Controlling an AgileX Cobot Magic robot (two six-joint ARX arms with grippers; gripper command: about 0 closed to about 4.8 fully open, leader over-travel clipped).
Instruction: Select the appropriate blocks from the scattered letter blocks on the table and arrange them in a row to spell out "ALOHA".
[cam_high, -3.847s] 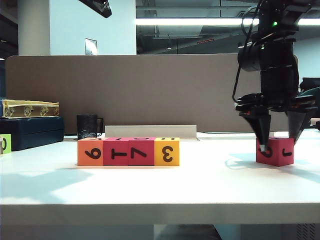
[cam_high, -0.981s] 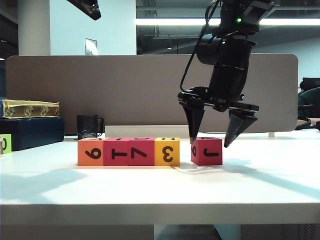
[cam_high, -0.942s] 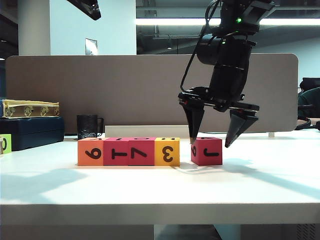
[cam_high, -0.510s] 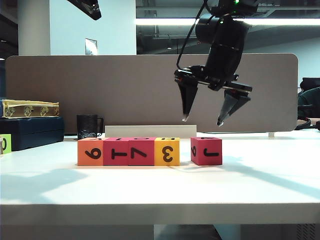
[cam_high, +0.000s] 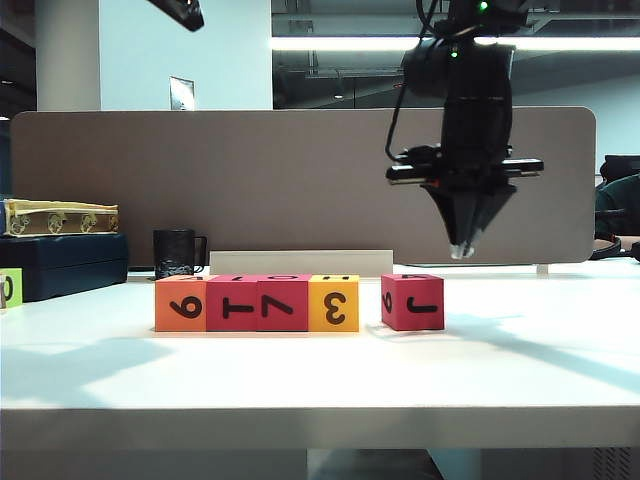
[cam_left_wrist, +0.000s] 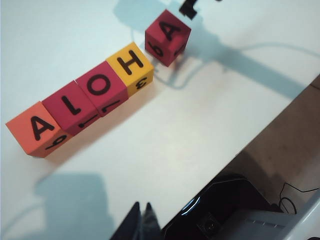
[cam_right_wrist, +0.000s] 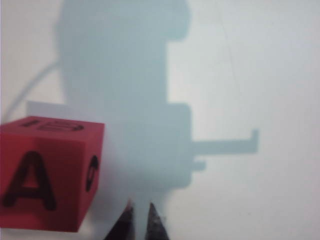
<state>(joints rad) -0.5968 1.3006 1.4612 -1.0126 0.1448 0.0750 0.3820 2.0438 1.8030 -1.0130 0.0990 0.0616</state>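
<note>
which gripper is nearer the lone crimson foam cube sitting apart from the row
Right. The right gripper, shut, hangs just above the crimson foam cube, slightly to its right. The left gripper, shut, sits far off, high beyond the row's orange end.

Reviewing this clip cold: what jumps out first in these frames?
The row of blocks near the table's front edge: orange, two crimson, yellow touching, and a fifth crimson block set slightly apart at the right end. From the left wrist view their tops read A, L, O, H, A. The right gripper hangs shut above that last block; the left gripper, also shut, is off to the side.
</note>
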